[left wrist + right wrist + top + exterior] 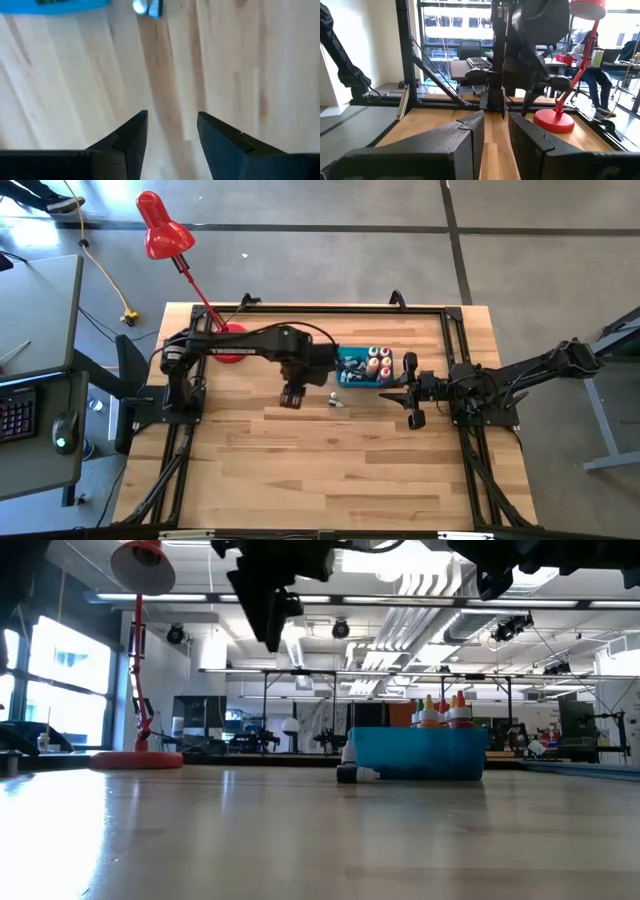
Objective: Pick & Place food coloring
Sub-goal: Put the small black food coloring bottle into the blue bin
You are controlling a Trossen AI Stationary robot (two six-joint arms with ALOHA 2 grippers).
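Lying on pale wood, small capped bottle (335, 401), beside blue plastic bin (352, 370)

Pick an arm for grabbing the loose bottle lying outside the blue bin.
Left, probably. The left gripper hangs open above the table close to the small bottle beside the blue bin. The right gripper is only slightly open, and on the bin's far side.

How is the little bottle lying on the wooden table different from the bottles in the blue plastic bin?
The small pale-capped bottle lies on its side on the wooden table, just outside the blue plastic bin. The orange and red pale-capped bottles stand upright inside the bin. The lone bottle looks dark and grey-white; some in the bin are brightly coloured. Neither gripper holds any of them.
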